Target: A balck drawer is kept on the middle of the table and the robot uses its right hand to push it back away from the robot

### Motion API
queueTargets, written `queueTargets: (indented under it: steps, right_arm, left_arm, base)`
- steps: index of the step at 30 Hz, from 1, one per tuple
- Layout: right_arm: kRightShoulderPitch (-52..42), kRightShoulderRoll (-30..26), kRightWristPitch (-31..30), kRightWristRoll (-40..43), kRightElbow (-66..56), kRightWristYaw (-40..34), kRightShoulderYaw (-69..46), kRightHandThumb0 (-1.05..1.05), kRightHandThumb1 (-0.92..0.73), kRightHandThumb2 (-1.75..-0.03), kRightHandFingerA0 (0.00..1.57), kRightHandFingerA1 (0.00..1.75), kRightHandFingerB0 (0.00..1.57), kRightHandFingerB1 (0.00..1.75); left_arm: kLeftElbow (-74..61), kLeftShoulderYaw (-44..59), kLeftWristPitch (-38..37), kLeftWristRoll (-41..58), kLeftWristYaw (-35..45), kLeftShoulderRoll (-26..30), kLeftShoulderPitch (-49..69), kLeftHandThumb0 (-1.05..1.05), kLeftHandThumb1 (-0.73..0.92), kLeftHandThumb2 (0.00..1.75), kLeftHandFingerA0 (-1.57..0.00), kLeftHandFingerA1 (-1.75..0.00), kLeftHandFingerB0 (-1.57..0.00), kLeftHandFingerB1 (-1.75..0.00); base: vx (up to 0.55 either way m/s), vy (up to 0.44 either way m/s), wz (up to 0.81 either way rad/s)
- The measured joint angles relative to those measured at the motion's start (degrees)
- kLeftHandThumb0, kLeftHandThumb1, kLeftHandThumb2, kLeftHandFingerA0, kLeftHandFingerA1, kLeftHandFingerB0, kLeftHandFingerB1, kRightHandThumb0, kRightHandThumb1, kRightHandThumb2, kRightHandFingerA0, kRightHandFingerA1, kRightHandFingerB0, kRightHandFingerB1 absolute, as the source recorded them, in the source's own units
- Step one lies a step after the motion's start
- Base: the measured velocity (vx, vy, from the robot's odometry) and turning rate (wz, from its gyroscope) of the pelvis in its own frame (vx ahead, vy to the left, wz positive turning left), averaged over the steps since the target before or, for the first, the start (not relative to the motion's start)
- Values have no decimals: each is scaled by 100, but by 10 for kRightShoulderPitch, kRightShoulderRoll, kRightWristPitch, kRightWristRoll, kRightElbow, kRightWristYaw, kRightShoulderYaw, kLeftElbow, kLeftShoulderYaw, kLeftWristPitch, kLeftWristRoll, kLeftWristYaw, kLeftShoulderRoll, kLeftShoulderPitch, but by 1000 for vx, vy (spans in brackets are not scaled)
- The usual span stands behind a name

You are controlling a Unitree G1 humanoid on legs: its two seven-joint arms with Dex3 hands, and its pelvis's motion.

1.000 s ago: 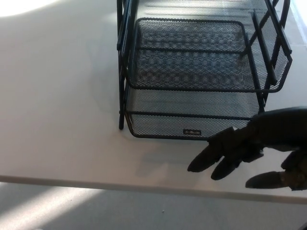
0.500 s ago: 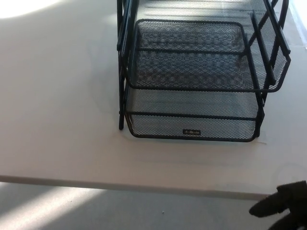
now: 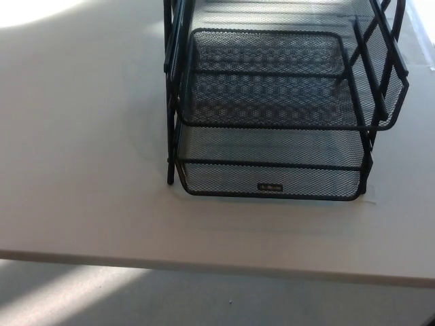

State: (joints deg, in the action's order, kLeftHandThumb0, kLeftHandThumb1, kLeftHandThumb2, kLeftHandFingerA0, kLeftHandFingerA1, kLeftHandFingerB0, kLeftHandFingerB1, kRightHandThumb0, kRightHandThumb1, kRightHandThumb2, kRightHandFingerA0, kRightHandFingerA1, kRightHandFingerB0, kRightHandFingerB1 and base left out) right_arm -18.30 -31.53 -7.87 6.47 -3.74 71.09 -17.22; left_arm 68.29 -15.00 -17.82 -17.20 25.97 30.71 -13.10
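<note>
A black wire-mesh drawer rack (image 3: 272,109) stands on the white table (image 3: 81,170), in the upper middle of the head view. Its lowest mesh drawer (image 3: 272,178) sticks out toward me, with a small label on its front wall. A second mesh tray (image 3: 268,78) sits above it inside the black frame. Neither of my hands shows in the picture.
The table's near edge (image 3: 204,263) runs across the lower part of the view, with grey floor (image 3: 170,299) below it. Bright sunlight falls on the table's far left corner and on the floor at lower left.
My right hand, which hovered near the drawer's front right a second ago, has drawn back down and right and left the picture. The rack looks unmoved; the view shifted slightly.
</note>
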Motion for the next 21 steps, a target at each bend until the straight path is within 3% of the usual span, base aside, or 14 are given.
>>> queueTargets:
  steps: [7, 12, 14, 19, 20, 21]
  right_arm:
    - [31, 0, 8, -59, 56, -62, 74, -71, -87, -67, 25, 33, 24, 31]
    - [65, 0, 7, -102, 108, -107, 131, -57, -84, -65, 34, 35, 34, 34]
    - [80, 1, 7, -117, 133, -124, 154, -55, -82, -65, 26, 33, 31, 33]
    - [130, 7, 5, -156, 232, -173, 216, -54, -78, -64, 30, 31, 40, 34]
    - [135, 8, 5, -159, 241, -178, 222, -55, -64, -97, 20, 46, 35, 51]
    - [148, 11, 5, -169, 273, -192, 239, -55, -64, -97, 20, 46, 35, 51]
  left_arm:
    - [0, 0, 0, 0, 0, 0, 0, -58, 74, 63, -42, -37, -30, -31]
    - [0, 0, 0, 0, 0, 0, 0, -58, 75, 62, -40, -35, -29, -30]
    - [0, 0, 0, 0, 0, 0, 0, -59, 73, 63, -40, -36, -28, -31]
    - [-1, 0, 0, 0, 0, 0, 0, -58, 75, 62, -42, -37, -30, -31]
    - [-1, 0, 0, 0, 0, 0, 0, -58, 75, 63, -43, -37, -31, -31]
    - [-1, 0, 0, 0, 0, 0, 0, -58, 75, 63, -43, -37, -31, -31]
  base:
    - [0, 0, 0]
    - [0, 0, 0]
    - [0, 0, 0]
    - [0, 0, 0]
    - [0, 0, 0]
    - [0, 0, 0]
